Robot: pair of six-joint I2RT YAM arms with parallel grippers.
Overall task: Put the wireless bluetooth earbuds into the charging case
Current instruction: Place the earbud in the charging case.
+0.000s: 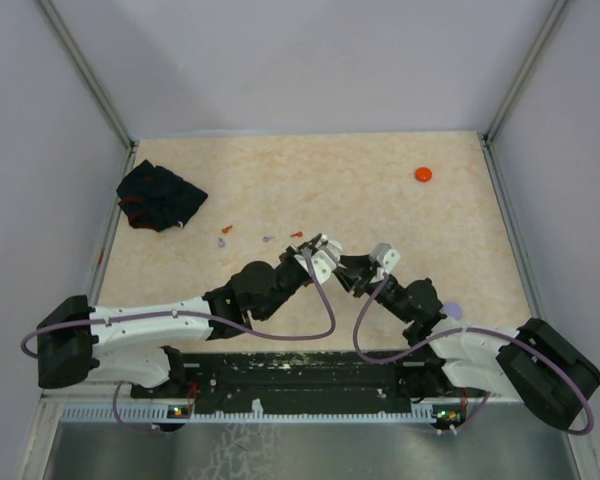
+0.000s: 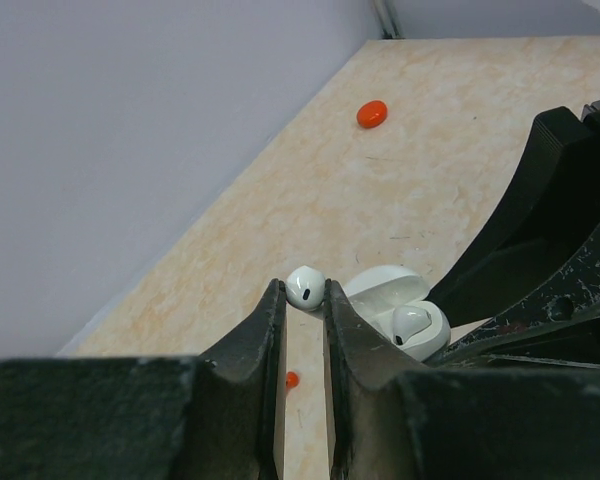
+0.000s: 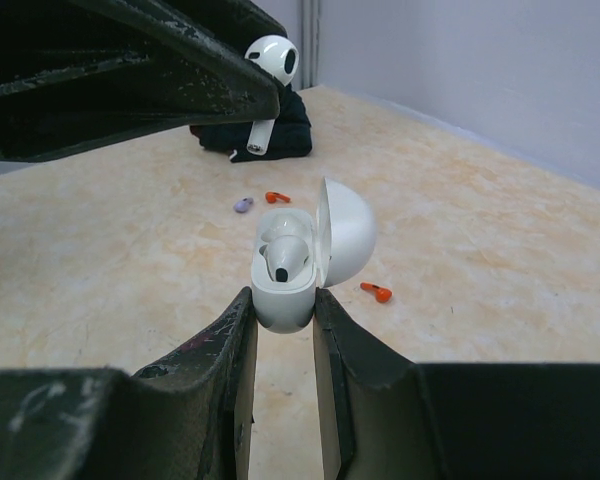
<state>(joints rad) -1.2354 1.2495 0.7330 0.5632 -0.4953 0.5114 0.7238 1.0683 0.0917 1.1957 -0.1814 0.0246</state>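
Grip check, left wrist view: your left gripper (image 2: 305,298) is clamped on a white earbud (image 2: 306,287), head sticking out past the fingertips. Charging case (image 2: 390,298) is just right of it, lid up, one seated earbud (image 2: 412,324) already in. Bud and case are close but apart. Orange disc (image 2: 372,114) lies far off; ignore it.

Right wrist view: right gripper (image 3: 285,318) is pinching the case body low down, lid (image 3: 348,235) swung open to the right. The held bud hangs up and left of the case, stem down, clear of the opening. Free socket looks to be the one next to the seated bud; I can't see into it. Purple earbud (image 3: 243,204) and orange earbud (image 3: 377,292) lie loose on the table (image 3: 460,250).

Top view: both arms meet mid-table, toward the near side. Black cloth (image 1: 160,197) far left, purple disc (image 1: 453,311) near right, both out of the way.

For the insert: bring the stem straight over the free socket, match its tilt to the case, then go down slow. Stay off the lid and the seated bud. Hold the case rigid. Release only once the head sits flush.
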